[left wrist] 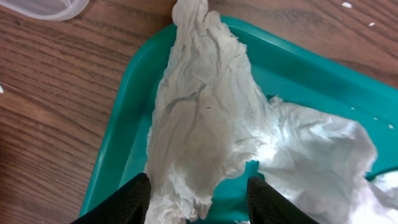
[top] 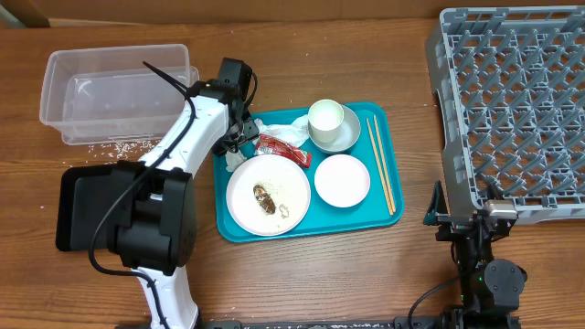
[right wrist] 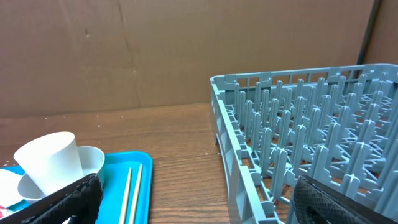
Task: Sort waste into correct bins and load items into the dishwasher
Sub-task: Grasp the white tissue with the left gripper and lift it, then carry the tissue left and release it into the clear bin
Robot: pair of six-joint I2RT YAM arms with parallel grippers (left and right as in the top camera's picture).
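Crumpled napkin (left wrist: 205, 118) lies over a corner of the teal tray (left wrist: 121, 143), inside our half-spread left pincer (left wrist: 198, 200) and seemingly not yet pinched, so we should close low on its thick fold before lifting, while our right pincer (right wrist: 199, 205) stands wide open.

The left arm (top: 187, 137) is wearing glossy white shells between bulky black joint housings, with a thin black cable (top: 164, 75) looping along it. Its fingers (left wrist: 127, 202) are showing as matte black rounded pads. The right arm (top: 489, 274) is looking black all over, with a tiny green light (top: 478, 271) glowing on it and its fingers (right wrist: 68, 199) dark and textured.
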